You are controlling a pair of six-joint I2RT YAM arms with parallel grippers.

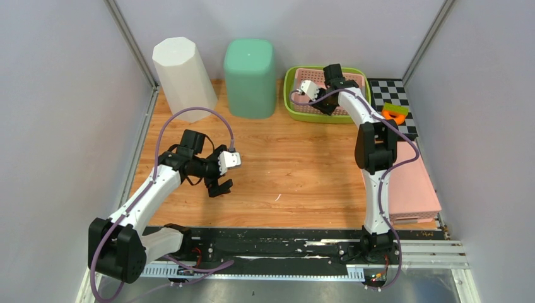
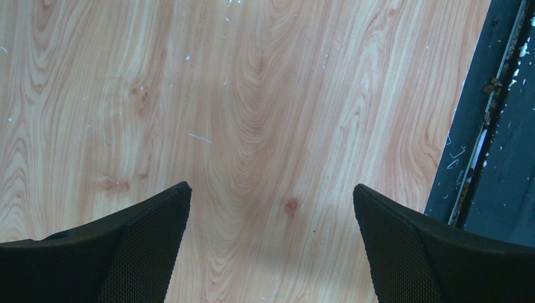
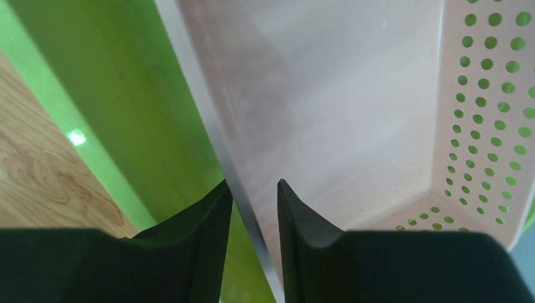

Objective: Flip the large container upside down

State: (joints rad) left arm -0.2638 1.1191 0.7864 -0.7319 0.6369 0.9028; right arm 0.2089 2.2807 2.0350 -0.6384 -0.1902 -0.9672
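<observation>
Presently on record:

**Item:** green tub (image 1: 317, 118), taken to be the large container. It stands open side up, just right of the mint bin (image 1: 249, 79), with its long axis running on rightward from that bin.

**Contents:** pink basket (image 1: 357, 81), perforated, nested in the tub.

**Right gripper** (image 1: 315, 98): set at the tub's near long side, about midway along. In the wrist view the jaws stand narrow and straddle the basket's wall. One finger (image 3: 202, 240) is in the gap between that wall and the tub's green side, the other inside the basket. Whether the pads already press cannot be told.

**Left gripper** (image 1: 224, 173): on the near side of the mint bin and well apart from it. The jaws are wide, with only bare table (image 2: 252, 95) between them.

**Also present:** white bin (image 1: 183, 76), just left of the mint bin.

**Judgement:**
- The right arm is much the nearer, so the turn falls to it.
- The turn would be made from the near long side, tipping across the long axis.
- The hold takes the basket's wall, not the tub's, so the tub may stay behind.
</observation>
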